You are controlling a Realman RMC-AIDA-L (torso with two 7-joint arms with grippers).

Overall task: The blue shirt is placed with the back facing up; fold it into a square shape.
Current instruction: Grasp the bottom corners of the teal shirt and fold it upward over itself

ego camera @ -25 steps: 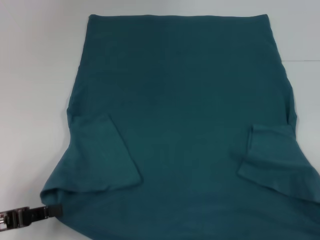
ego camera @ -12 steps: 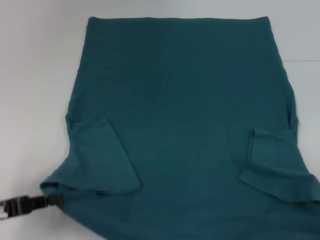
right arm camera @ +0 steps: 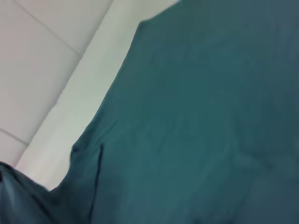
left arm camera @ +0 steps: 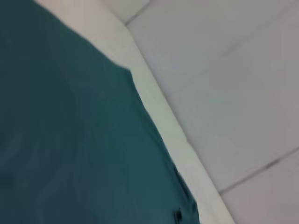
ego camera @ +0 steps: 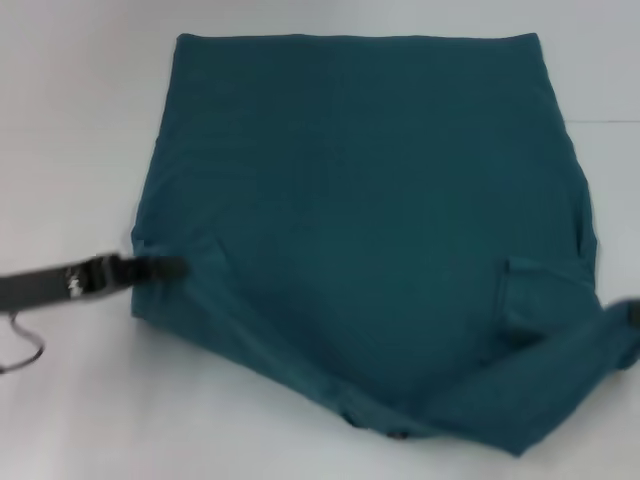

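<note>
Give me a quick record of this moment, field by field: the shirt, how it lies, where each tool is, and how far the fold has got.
item: blue shirt, plain side up
surface: white table
shirt state: near edge lifted and drawn toward the far hem; far part lies flat
left tool: at the shirt's left edge, shut on the fabric
right tool: at the right border of the head view, by the raised near-right corner; grip not visible
fold stage: under way, not yet square
</note>
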